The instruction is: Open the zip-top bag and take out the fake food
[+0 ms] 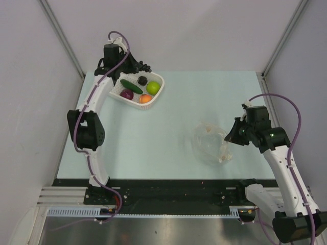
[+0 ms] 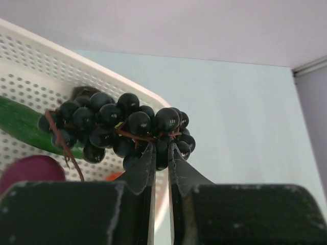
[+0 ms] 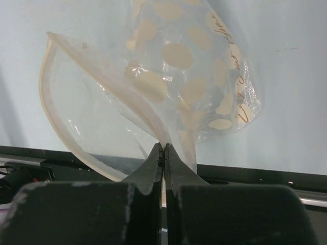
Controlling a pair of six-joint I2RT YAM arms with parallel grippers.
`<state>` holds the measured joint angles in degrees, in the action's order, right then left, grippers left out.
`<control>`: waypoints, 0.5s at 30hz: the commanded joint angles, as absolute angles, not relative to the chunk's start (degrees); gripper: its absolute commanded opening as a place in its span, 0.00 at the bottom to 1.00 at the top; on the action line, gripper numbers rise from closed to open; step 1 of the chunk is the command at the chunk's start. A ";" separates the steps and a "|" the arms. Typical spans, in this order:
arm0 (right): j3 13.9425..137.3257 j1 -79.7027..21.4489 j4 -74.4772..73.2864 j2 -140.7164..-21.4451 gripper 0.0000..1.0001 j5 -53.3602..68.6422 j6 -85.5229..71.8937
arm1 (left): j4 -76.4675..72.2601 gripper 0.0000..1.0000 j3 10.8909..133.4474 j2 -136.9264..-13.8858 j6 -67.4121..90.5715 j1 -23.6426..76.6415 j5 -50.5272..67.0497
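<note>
left gripper: clamped on the grapes, over the basket rim
right gripper: pinched tight on the bag edge
bag: mouth gaping, front right of the table, well apart from the basket
in basket: cucumber, green ball, orange, onion

Only writing I can spot is on the zip-top bag, in the right wrist view. A line of thin gold cursive lettering runs up its right-hand edge, printed on the clear plastic right beside the pale polka dots. It sits sideways and the plastic is all crinkled, so I can't read it properly. The word near the top might be "Home" and the bit lower down looks like "You" or "Your", but that's shaky. From the top camera the bag is too small to make out any letters.
</note>
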<state>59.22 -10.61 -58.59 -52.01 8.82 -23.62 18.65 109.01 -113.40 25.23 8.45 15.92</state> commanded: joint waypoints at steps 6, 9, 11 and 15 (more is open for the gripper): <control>62.40 -6.33 -58.89 -54.58 0.00 10.72 -19.86 | 15.73 0.00 120.75 -126.38 16.70 3.87 21.97; 61.96 -5.89 -58.89 -54.41 0.00 10.81 -21.00 | 16.61 0.00 123.39 -130.07 15.39 3.25 22.76; 61.09 -5.89 -58.97 -54.14 0.00 10.81 -21.88 | 16.09 0.01 123.49 -131.65 15.21 2.73 22.59; 58.54 -5.89 -58.10 -52.74 0.00 11.42 -25.13 | 15.47 0.03 125.24 -134.99 15.38 1.76 22.59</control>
<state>59.79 -6.13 -58.78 -54.35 10.26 -22.46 18.61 120.62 -133.21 17.39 2.85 21.04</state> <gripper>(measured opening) 0.010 0.121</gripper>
